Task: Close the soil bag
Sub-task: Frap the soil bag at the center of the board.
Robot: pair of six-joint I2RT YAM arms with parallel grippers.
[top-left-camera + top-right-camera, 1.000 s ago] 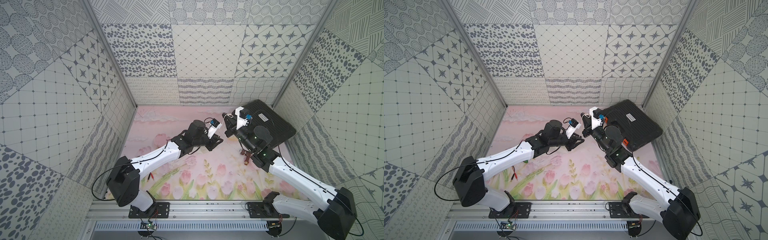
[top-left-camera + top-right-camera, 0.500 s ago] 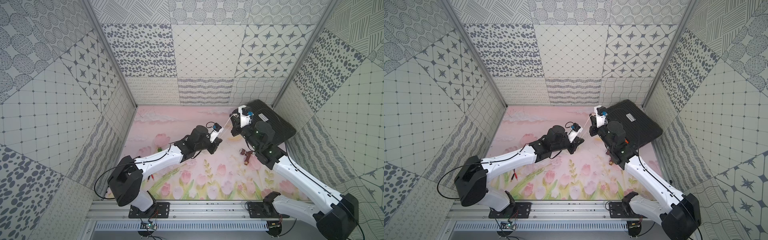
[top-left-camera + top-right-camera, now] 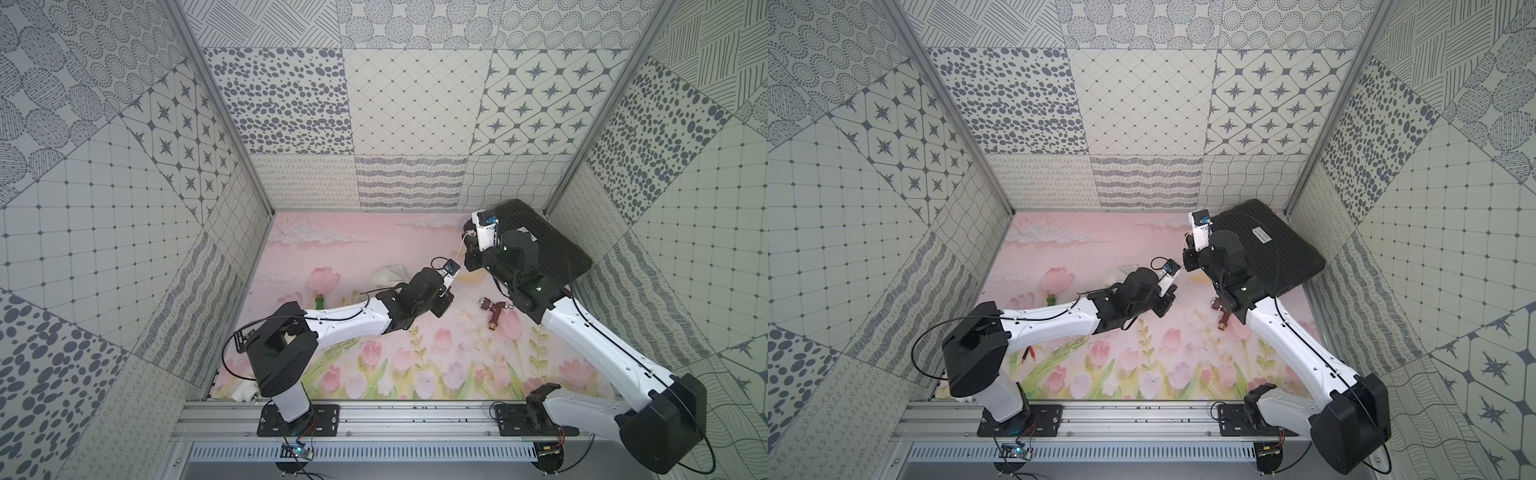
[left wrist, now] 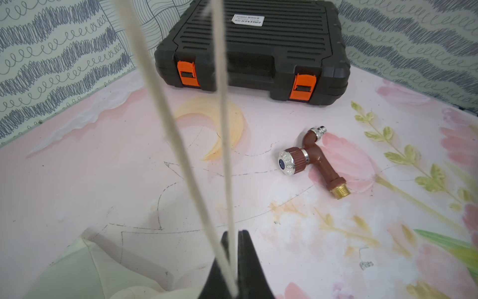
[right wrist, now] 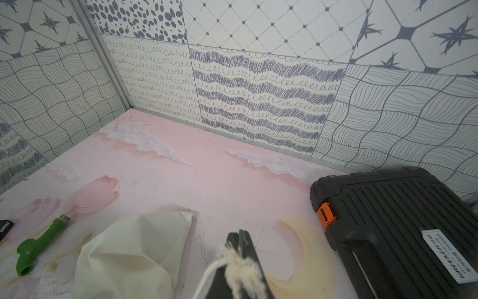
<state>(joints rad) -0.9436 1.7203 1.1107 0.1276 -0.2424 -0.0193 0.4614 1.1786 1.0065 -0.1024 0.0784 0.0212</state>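
The soil bag (image 5: 124, 256) is seen lying slack on the pink tabletop (image 5: 207, 168), between a green pipe fitting (image 5: 38, 246) and the black case (image 5: 401, 220). In both top views it is mostly hidden behind the left arm.

The left claw (image 4: 236, 233), slightly open a second ago, is now pinched shut on the two cords (image 4: 222, 116), which are stretched taut away from its tips. The right claw (image 5: 239, 234) is kept clamped, as before, on the frayed, knotted end of the cords.

Since a second ago the claws have been drawn apart. The right claw has been lowered beside the corner of the case, and the left claw has been brought lower and nearer the front. A brown tap (image 4: 310, 160) is left unmoved in front of the case.
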